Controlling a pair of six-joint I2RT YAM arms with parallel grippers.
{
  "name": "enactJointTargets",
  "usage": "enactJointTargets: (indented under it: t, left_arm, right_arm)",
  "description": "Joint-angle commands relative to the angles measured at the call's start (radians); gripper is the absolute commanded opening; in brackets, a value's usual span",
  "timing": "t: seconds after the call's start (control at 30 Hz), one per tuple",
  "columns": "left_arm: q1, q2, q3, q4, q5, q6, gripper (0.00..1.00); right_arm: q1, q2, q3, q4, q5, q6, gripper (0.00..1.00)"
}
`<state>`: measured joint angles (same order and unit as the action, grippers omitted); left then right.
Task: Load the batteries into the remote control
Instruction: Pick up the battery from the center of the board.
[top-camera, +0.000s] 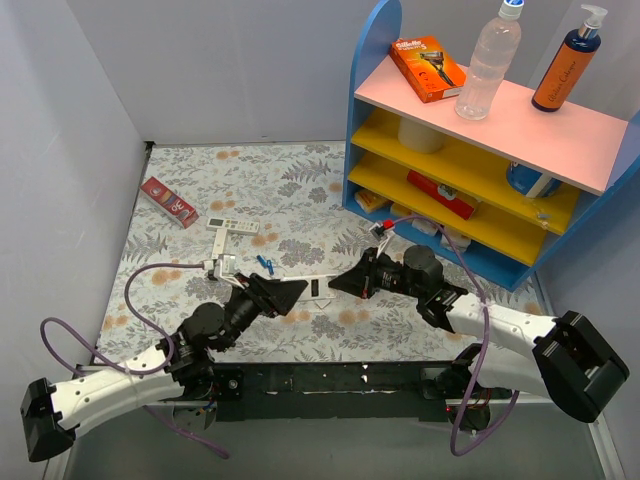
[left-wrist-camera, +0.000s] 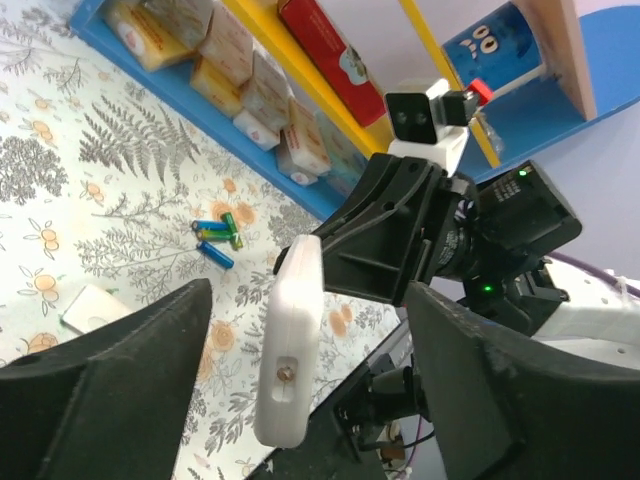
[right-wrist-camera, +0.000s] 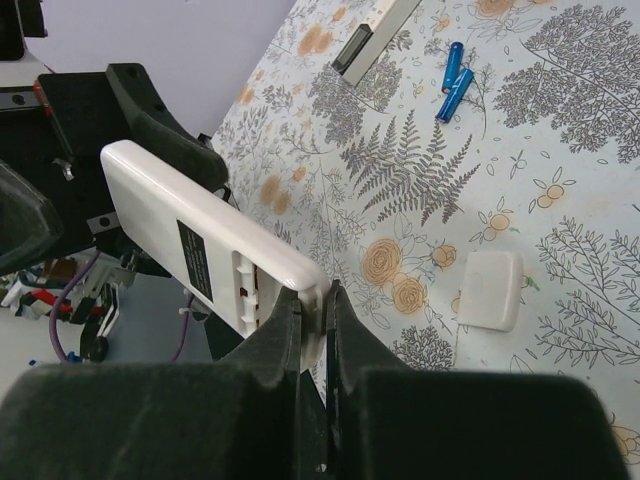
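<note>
Remote control (right-wrist-camera: 200, 235) position: held clear of the table (top-camera: 300, 190) over the middle of the near edge, between the two arms; long axis roughly parallel to that edge; one end in the right gripper (right-wrist-camera: 316, 300), free end pointing toward the left gripper (left-wrist-camera: 305, 290); back face with the open battery recess turned toward the right wrist camera.

Right gripper state: fingers pressed together on the end of the remote control, pinching it.

Left gripper state: fingers spread wide, one on each side of the free end; no contact visible.

Batteries (top-camera: 265, 264) position: small cluster of blue and green cells lying flat on the table, beyond the remote control toward the far edge and slightly toward the left edge; left gripper nearer to them than the right.

Loose white cover (right-wrist-camera: 490, 290): flat on the table, apart from the batteries.

Arm pose: both forearms low, wrists reaching inward toward each other.

Judgement: the pick-up probably falls to the right arm, which would need to pass the remote control to the left gripper and tilt down toward the batteries.
</note>
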<state>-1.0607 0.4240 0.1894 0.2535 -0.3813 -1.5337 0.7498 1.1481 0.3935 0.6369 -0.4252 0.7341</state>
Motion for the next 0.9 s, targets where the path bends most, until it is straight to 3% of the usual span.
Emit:
enactJointTargets:
  t: [0.0, 0.17, 0.27, 0.4, 0.6, 0.73, 0.87]
  left_arm:
    - [-0.002, 0.065, 0.036, 0.007, 0.031, 0.01, 0.82]
    - [-0.002, 0.133, 0.058, -0.01, 0.048, 0.001, 0.86]
    - [-0.001, 0.147, 0.047, 0.016, 0.062, -0.003, 0.82]
    - [-0.002, 0.141, 0.042, 0.032, 0.064, -0.005, 0.65]
    - [-0.002, 0.14, 0.031, 0.047, 0.078, -0.013, 0.5]
    - [-0.001, 0.16, 0.031, 0.05, 0.091, -0.022, 0.33]
    - [-0.001, 0.163, 0.035, 0.036, 0.079, -0.022, 0.07]
  right_arm:
    - [0.019, -0.047, 0.022, -0.005, 0.062, -0.009, 0.01]
    - [0.022, -0.067, 0.033, -0.028, 0.075, -0.018, 0.01]
    - [0.026, -0.067, 0.044, -0.048, 0.074, -0.024, 0.01]
    - [0.029, -0.065, 0.048, -0.059, 0.074, -0.035, 0.01]
    - [0.033, -0.06, 0.05, -0.065, 0.065, -0.038, 0.01]
    - [0.034, -0.064, 0.054, -0.077, 0.069, -0.044, 0.01]
    - [0.034, -0.07, 0.071, -0.112, 0.08, -0.064, 0.01]
